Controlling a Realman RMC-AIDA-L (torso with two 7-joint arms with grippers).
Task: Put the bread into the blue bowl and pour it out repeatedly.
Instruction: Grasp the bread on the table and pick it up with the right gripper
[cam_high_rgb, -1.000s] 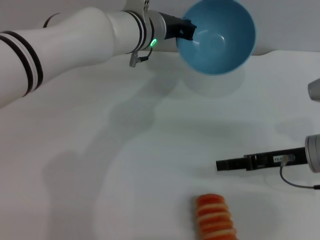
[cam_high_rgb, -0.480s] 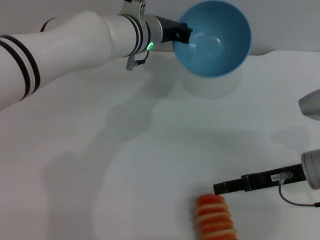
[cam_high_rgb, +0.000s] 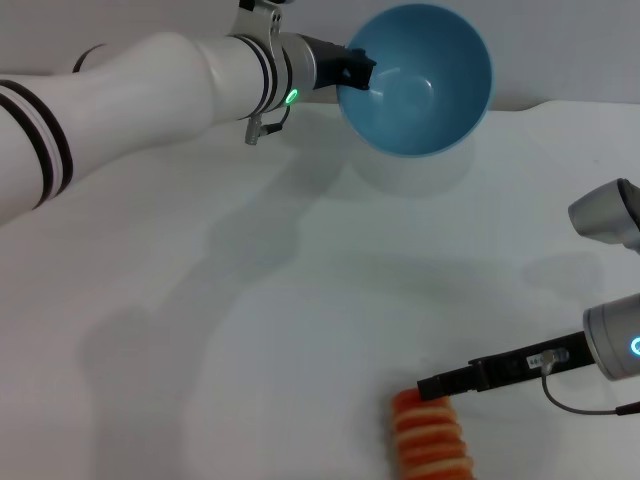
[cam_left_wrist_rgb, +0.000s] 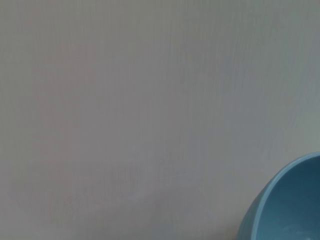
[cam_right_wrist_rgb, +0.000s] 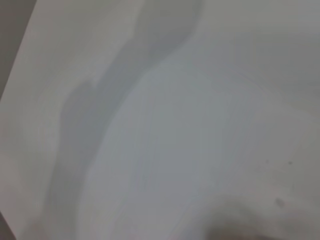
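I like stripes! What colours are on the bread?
Orange and cream stripes on the bread, best seen in the head view.

Probably a lab, bare white table (cam_high_rgb: 250, 330), plain wall (cam_high_rgb: 580, 40)

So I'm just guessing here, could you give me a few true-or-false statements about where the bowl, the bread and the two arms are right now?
1. The blue bowl is lifted and tipped by the left pincer. True.
2. The bread lies inside the bowl. False: it lies on the white table; the bowl is empty.
3. The right pincer is at the bread's far end. True.
4. The bowl is red. False: light blue.
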